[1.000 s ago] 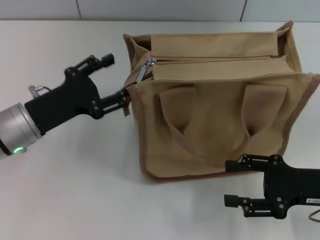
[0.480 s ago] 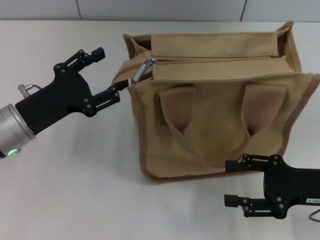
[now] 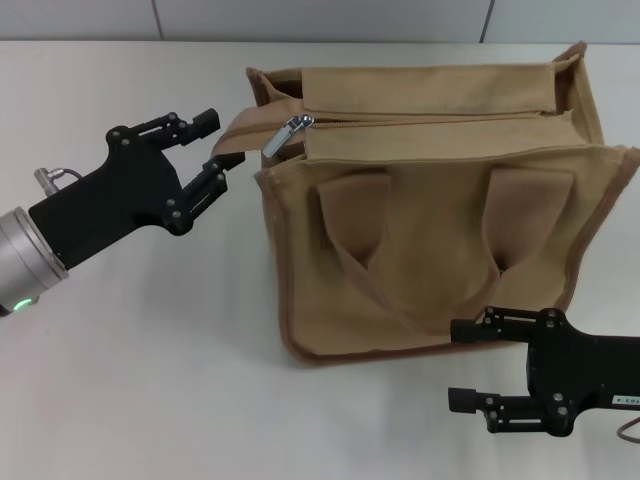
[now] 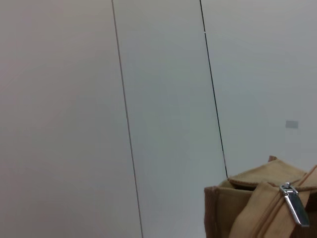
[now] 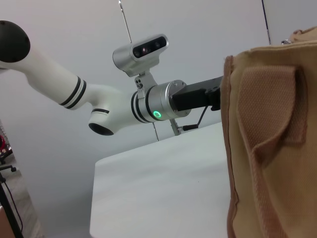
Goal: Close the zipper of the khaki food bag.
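The khaki food bag (image 3: 440, 250) stands upright on the white table, its one looped flat handle hanging down its front. The zipper (image 3: 430, 117) runs along the top, with its silver pull tab (image 3: 285, 136) at the bag's left end. My left gripper (image 3: 212, 150) is closing just left of that end. The bag's side strap (image 3: 236, 134) stretches out toward the gap between its fingers. The left wrist view shows the bag corner (image 4: 233, 208) and the pull tab (image 4: 296, 209). My right gripper (image 3: 458, 365) is open and empty, low in front of the bag's right half.
The white table (image 3: 150, 380) spreads to the left of and in front of the bag. A pale panelled wall (image 3: 320, 18) stands behind. The right wrist view shows the bag's side (image 5: 277, 163) and my left arm (image 5: 163, 106) beyond it.
My left gripper has barely moved and has begun closing on the bag's side strap. The side strap has risen from hanging down to stretching out leftward. The right arm has not moved.
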Available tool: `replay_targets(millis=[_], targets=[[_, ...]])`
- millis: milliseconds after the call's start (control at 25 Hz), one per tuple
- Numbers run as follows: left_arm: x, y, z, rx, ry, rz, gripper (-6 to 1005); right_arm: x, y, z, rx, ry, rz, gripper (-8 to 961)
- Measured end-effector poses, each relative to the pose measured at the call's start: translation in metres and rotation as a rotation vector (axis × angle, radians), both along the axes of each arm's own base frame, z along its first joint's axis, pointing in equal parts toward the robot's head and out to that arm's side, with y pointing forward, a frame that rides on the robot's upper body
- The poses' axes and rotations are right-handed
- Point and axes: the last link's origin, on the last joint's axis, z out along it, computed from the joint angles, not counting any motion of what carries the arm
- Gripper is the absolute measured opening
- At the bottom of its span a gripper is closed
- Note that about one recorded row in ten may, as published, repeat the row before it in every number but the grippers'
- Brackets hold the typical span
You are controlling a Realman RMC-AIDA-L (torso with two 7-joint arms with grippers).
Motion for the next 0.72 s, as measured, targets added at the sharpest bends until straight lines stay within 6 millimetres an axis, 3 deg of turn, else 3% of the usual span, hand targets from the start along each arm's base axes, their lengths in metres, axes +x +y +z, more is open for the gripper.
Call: replay_targets(millis=[280,360,720], targets=[[0.0010,-0.0031,0.0010,-0.003,-0.010,-0.015,236,0.0003,-0.0003,0.0001,0.001,0.000,-0.001,736],[0.0008,-0.0032,0.0011,-0.003,-0.009,-0.015,30,0.0004,-0.0004,0.0001,0.001,0.000,-0.001,736],[0.0008,-0.0029,0.0014,-0.003,-0.008,-0.016,16,0.0004,-0.0004,0.0001,0.001,0.000,-0.001,737]])
